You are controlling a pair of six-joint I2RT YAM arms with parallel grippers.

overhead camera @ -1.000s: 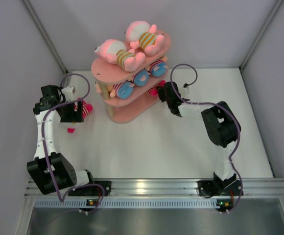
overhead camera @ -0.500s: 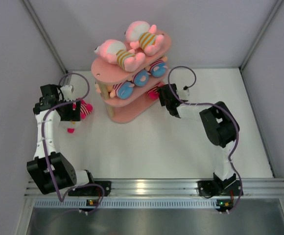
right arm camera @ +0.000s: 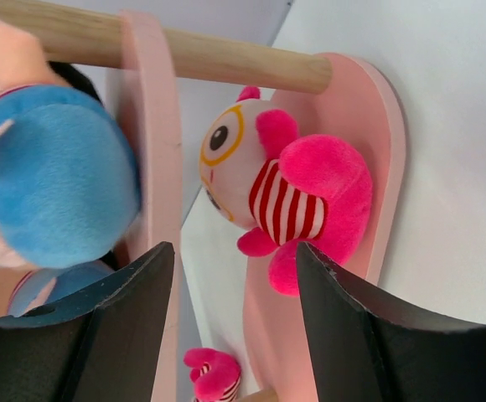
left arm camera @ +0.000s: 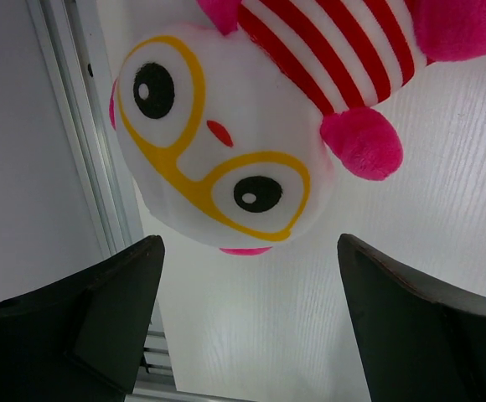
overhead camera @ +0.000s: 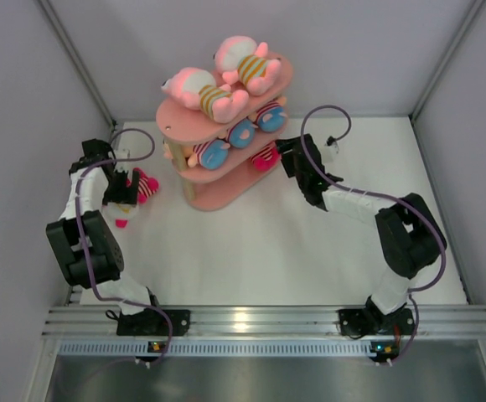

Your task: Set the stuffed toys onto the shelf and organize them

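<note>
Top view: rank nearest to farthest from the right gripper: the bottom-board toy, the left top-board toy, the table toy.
1. Bottom-board toy, beside the right gripper.
2. Left top-board toy, higher, leftward.
3. Table toy, far left.

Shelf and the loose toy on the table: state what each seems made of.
Shelf: pink boards, smooth and matte, maybe painted wood or plastic; posts look like bare light wood. Toy: soft plush fabric, fuzzy pile showing on its pink limbs; yellow glasses and black eyes seem stitched or appliquéd.
</note>
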